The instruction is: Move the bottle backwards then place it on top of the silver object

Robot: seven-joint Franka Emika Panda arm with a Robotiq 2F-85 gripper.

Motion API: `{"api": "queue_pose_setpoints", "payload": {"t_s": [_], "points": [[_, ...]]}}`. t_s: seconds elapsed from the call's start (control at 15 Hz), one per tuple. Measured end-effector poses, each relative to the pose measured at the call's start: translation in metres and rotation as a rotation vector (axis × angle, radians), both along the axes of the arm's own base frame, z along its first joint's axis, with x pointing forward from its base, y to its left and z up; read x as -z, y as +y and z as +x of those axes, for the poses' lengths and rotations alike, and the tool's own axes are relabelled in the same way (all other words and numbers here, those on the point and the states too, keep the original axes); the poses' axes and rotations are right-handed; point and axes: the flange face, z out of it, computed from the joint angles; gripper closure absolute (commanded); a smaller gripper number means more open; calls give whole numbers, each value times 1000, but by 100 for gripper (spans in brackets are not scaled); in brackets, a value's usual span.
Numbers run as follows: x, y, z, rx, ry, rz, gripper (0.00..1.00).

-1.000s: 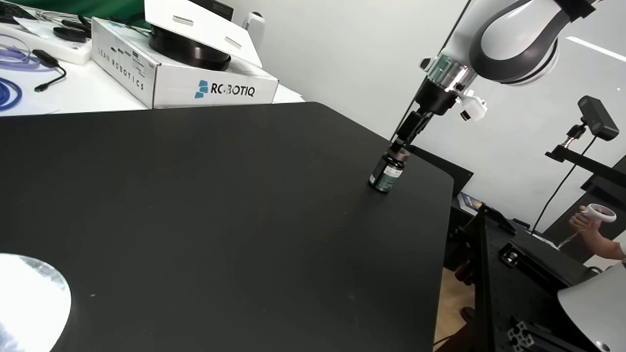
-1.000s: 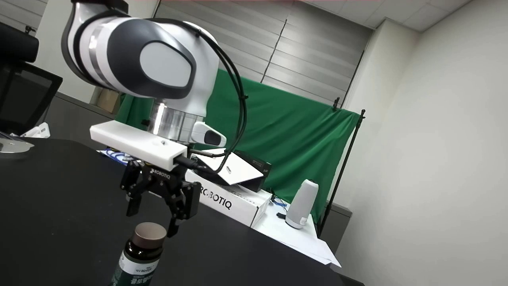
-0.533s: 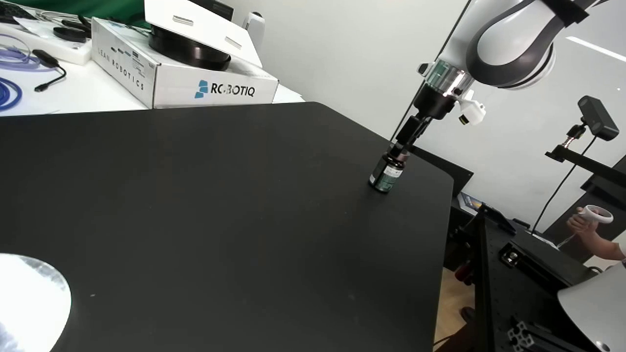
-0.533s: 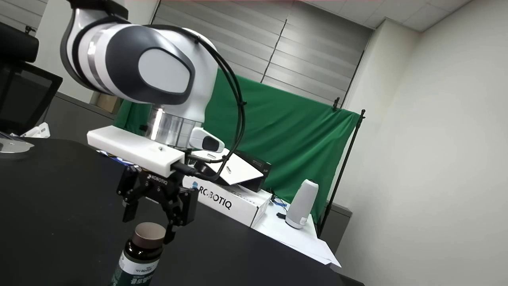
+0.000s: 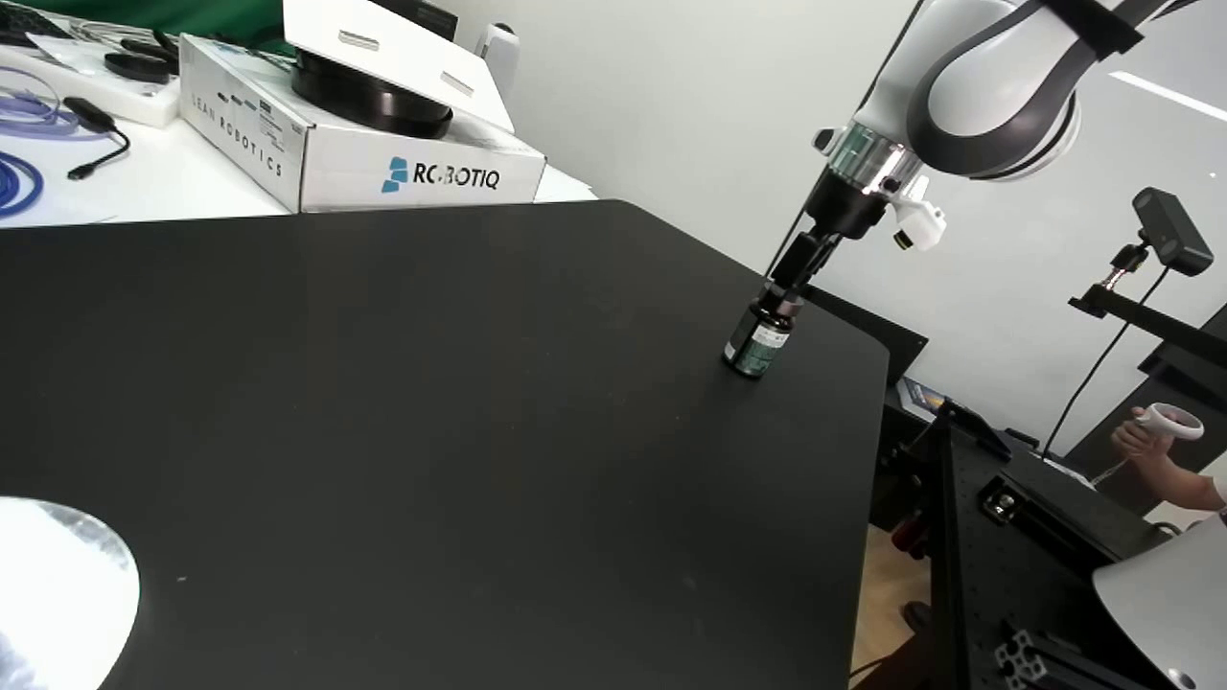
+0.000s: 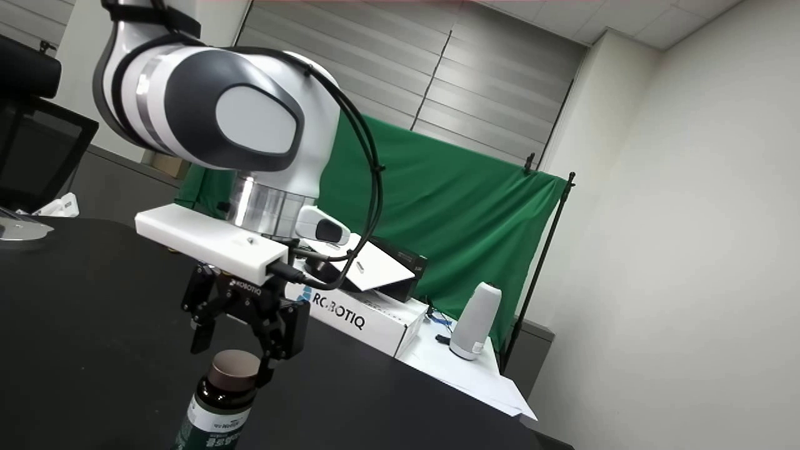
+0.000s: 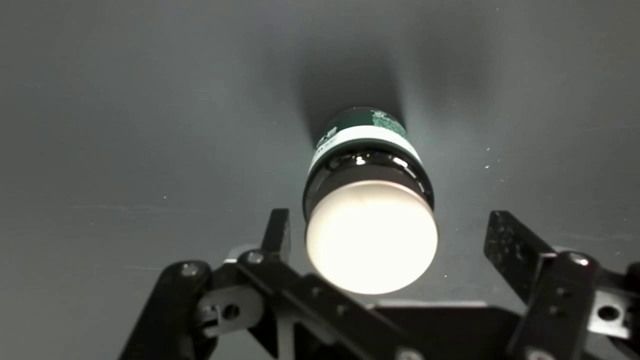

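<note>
Small squat dark bottle [image 7: 371, 197] with green label and brownish cap stands on its base on the matte black bench [image 5: 460, 412], toward a rim. Gripper [image 7: 390, 230] spread wide, one finger either side of the cap, nothing held. Wrist view shows a gap on both sides, the cap nearer the finger at left of that picture.

Step in hand, by my reading: the grasp. Centre first, so both fingers meet the cap together and don't shove the bottle. Then slightly lower if there is room, for a bite on neck as well as cap; a shallow hold could slip. Close slowly, lift straight, keep the base level.

Destination: flat round shiny silvery-white disc [image 5: 57, 589], cut off at lower left in an exterior view, well apart from the bottle. Set down near its middle, let go once the base sits flat.

Around: white printed cardboard box [image 5: 422, 180] past the bench's far edge in that view, off the bottle-to-disc line; coiled blue cables [image 5: 36, 182] left of it. Black boxy camera [image 5: 1174, 230] shows beyond the rim at right
</note>
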Motion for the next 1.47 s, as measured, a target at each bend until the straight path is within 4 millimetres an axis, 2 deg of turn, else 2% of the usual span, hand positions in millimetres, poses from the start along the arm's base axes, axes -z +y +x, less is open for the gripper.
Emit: {"api": "queue_pose_setpoints", "payload": {"t_s": [0.4,0.47,0.53,0.87,1.47], "points": [[-1,2,2,-7,-13,-2,0],[-1,2,2,-7,-13,-2,25],[-1,3,2,-7,-13,-2,26],[0,3,2,-8,-11,-1,62],[-5,6,6,-12,-20,0,64]]}}
